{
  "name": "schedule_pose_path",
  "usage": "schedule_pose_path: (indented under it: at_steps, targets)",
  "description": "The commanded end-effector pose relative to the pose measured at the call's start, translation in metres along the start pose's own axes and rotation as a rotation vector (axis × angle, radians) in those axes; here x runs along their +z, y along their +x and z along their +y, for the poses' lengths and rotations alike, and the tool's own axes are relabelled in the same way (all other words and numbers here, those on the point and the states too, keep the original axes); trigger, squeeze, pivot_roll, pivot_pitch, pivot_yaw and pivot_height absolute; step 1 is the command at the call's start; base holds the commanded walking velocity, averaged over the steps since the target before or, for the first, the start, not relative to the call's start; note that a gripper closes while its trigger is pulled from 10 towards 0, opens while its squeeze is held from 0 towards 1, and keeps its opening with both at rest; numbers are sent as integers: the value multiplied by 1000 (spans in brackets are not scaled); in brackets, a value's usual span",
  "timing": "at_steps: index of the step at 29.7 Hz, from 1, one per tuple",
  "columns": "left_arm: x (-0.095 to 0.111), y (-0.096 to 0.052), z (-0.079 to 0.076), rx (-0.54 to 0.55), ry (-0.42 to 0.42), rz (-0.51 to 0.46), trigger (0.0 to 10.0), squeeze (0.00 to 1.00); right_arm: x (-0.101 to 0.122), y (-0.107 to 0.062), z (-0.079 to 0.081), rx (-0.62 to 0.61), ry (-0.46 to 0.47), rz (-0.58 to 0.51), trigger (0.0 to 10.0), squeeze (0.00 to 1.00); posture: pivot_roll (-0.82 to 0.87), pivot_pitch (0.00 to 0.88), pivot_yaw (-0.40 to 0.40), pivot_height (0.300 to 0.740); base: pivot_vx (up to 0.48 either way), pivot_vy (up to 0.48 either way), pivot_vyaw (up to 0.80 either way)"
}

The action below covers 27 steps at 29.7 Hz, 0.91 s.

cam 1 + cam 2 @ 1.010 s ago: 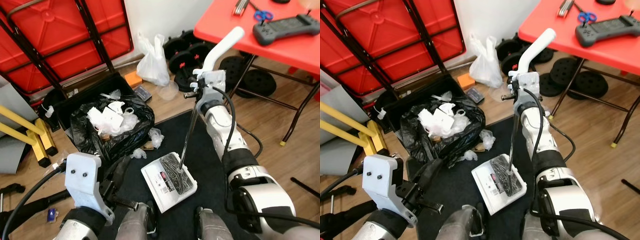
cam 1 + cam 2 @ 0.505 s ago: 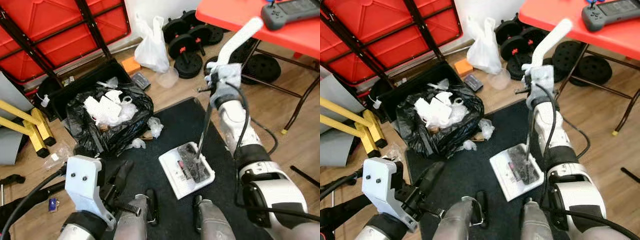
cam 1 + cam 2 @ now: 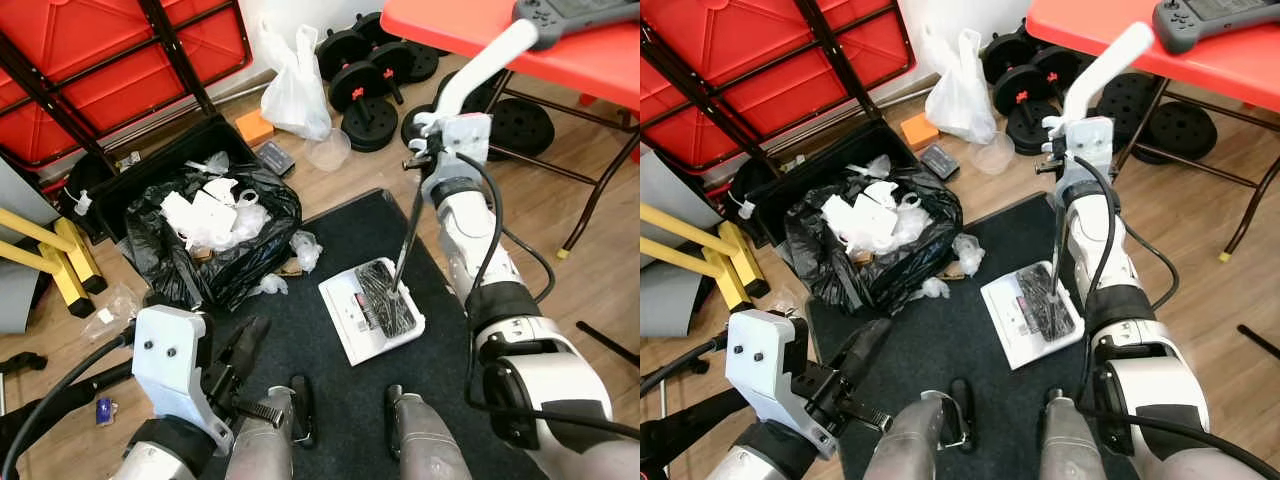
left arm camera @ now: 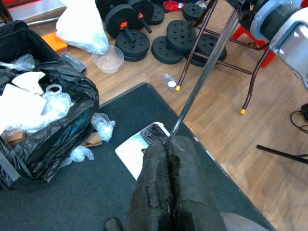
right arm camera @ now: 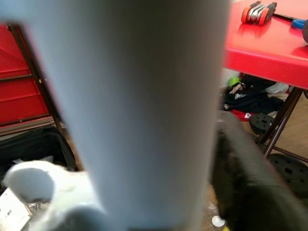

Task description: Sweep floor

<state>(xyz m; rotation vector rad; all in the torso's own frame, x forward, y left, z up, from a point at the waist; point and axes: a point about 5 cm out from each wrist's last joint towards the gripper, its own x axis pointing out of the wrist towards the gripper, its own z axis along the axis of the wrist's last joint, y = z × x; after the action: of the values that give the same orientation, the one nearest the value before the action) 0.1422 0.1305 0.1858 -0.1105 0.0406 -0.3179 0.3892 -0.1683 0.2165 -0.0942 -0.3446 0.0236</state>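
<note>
Sweeper (image 3: 375,308): on black mat (image 3: 330,390), handle apparently clasped by right gripper (image 3: 438,152). Left gripper (image 4: 169,185): fingers pressed together, near left, idle.

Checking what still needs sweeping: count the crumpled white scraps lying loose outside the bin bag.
2: one scrap on the mat's edge beside the black bin bag, a smaller scrap just below it. Others may hide behind the bag.
</note>
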Motion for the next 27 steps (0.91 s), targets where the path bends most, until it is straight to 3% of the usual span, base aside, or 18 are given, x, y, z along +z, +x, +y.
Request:
schedule_pose_path:
  at_steps: [1,7,10,17,24,25,27]
  targets:
    - [-2,-2,3,41,-1,25,10000,0,-6,-7,4,28,-7,-7,10000,1000,137,387,63,740,0,0,0]
    - [-2,0,4,41,4,29,10000,0,-29,-32,-2,105,-86,93,10000,1000,111,378,57,740,0,0,0]
    - [-1,0,4,41,5,29,10000,0,-32,-37,-4,117,-99,111,10000,1000,106,376,56,740,0,0,0]
    - [-3,8,6,39,10,16,10000,0,-66,-87,-32,188,-202,306,10000,1000,64,350,41,740,0,0,0]
    - [-5,15,8,39,12,6,10000,0,-79,-107,-42,197,-237,388,10000,1000,39,327,30,740,0,0,0]
    - [-5,19,10,42,14,-3,10000,0,-89,-126,-46,211,-250,465,10000,1000,26,310,24,740,0,0,0]
    - [-5,19,10,42,14,-3,10000,0,-89,-126,-46,211,-250,465,10000,1000,26,310,24,740,0,0,0]
